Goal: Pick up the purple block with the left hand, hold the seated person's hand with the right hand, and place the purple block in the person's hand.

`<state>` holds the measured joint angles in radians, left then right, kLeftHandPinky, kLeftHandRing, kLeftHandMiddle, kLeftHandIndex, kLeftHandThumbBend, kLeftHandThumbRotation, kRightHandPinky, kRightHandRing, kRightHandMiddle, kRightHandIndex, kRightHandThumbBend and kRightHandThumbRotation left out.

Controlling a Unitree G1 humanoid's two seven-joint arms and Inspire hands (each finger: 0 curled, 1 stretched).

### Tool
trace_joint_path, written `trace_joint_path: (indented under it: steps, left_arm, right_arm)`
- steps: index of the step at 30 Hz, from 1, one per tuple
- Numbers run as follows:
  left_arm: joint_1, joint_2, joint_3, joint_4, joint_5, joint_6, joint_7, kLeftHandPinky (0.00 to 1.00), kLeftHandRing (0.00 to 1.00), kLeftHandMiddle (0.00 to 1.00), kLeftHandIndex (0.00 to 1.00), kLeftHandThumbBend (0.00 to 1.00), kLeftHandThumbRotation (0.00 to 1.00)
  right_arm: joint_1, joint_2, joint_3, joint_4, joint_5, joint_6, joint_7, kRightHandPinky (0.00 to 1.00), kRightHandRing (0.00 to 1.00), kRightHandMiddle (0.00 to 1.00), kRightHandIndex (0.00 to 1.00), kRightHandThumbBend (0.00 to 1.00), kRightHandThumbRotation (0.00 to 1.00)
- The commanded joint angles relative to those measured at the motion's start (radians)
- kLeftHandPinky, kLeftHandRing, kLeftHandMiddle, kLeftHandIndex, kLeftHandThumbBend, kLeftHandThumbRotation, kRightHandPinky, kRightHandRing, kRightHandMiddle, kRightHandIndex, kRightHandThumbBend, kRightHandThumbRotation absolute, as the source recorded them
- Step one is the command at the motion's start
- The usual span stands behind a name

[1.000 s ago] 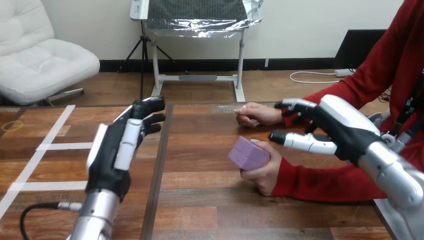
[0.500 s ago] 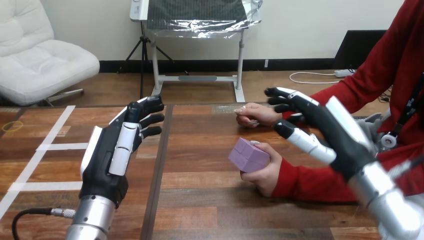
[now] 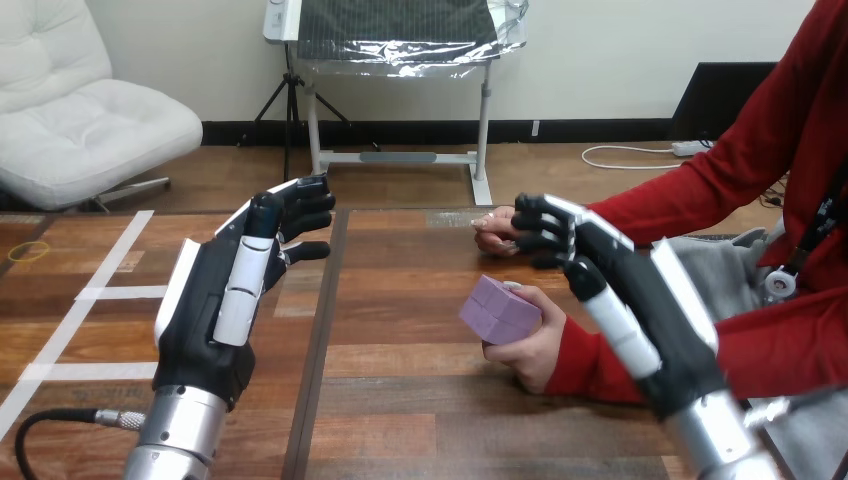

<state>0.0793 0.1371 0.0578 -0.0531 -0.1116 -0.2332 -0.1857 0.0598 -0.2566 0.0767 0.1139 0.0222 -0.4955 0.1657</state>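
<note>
while the purple block (image 3: pixel 498 310), probably light and stiff, sits in the person's hand (image 3: pixel 535 352), graspable by opposite flat faces, the left hand (image 3: pixel 205 310) and right hand (image 3: pixel 650 300) show relaxed, empty fingers.

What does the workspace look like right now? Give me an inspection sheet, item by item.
Surface: wooden table, white tape lines at left.
Job's things: purple block gripped in the person's near hand.
Clutter: nothing seen.
Hands: left hand open, raised, empty; right hand open, above the person's forearm, fingertips by the person's far hand; contact unclear.
Cables: nothing seen near the block.
Surroundings: person seated at the table's right.
</note>
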Motion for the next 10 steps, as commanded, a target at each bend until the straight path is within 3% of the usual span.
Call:
trace_joint_path:
  steps: [1,10]
  left_arm:
    - [-0.038,-0.014,0.004,-0.034,-0.01,-0.038,0.004,0.62,0.76,0.75,0.72,0.57,1.0]
    - [-0.044,-0.038,-0.001,-0.019,-0.001,-0.068,0.022,0.55,0.72,0.72,0.7,0.54,1.0]
  right_arm:
    - [0.005,0.034,-0.015,-0.083,0.045,-0.039,0.007,0.73,0.77,0.8,0.82,0.89,1.0]
    - [0.059,0.073,-0.016,-0.136,0.116,-0.026,0.039,0.73,0.78,0.8,0.83,0.88,1.0]
